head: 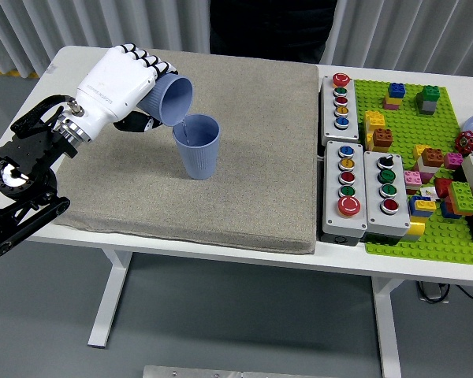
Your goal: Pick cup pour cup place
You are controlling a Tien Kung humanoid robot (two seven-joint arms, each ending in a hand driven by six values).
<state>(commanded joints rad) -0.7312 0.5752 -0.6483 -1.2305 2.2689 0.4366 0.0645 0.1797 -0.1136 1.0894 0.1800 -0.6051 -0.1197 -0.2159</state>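
Observation:
My left hand, white with black fingertips, is shut on a blue cup. It holds the cup tipped on its side, mouth to the right and down, just above and left of a second blue cup. That second cup stands upright on the grey mat. A thin stream of water runs from the tipped cup's lip into the standing cup. My right arm is out of view.
Grey button boxes with coloured buttons stand right of the mat. A green baseplate with several toy bricks lies at the far right. A person in dark clothes stands at the table's far side.

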